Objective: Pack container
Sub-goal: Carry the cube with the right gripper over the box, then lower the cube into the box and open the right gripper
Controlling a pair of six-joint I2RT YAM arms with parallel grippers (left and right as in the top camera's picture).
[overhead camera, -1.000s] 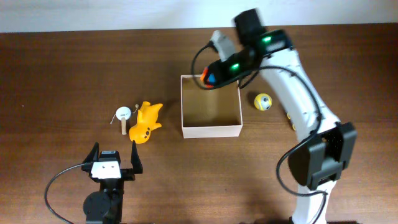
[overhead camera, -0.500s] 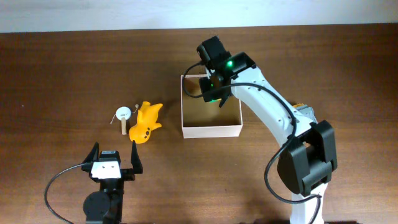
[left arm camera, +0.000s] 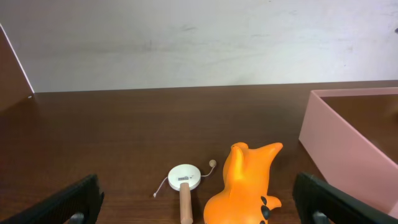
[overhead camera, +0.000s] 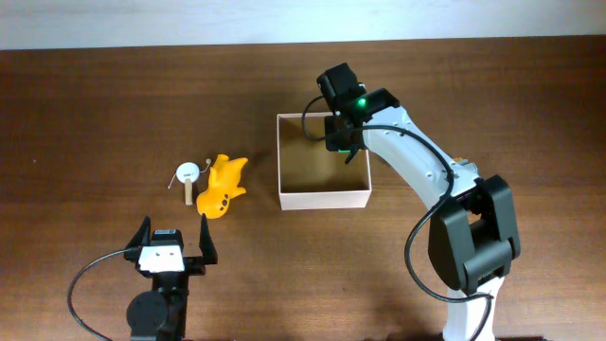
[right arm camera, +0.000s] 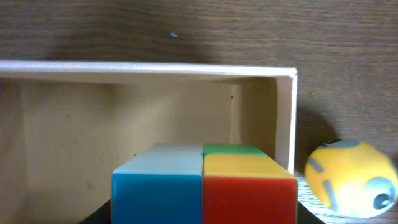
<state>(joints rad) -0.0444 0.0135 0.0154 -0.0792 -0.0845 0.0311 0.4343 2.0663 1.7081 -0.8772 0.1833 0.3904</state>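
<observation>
Gripping a multicoloured cube (right arm camera: 204,183) with the right end effector (overhead camera: 343,140), closed on the cube's sides. Showing blue and red faces toward the wrist camera, with white, green and yellow on top. Directly beneath and ahead of that end effector: the container (overhead camera: 322,200), open-topped, white-walled, tan cardboard inside, with its far wall (right arm camera: 149,70) straight ahead of the cube. Cannot tell about contact between cube and cardboard floor. Just to the right of that end effector, beyond the container's side wall: a yellow ball (right arm camera: 348,174) with grey-blue marks, lying on the table (overhead camera: 95,114).

Holding nothing in the left end effector (overhead camera: 174,242), spread wide open and well above the table. Straight ahead of it, near: a yellow animal toy (left arm camera: 245,183). Ahead and slightly to the left, just beside that toy: a small white drum (left arm camera: 184,177) on a wooden stick, with a bead on a string. Ahead and well off to the right: the container's side wall (left arm camera: 348,155).
</observation>
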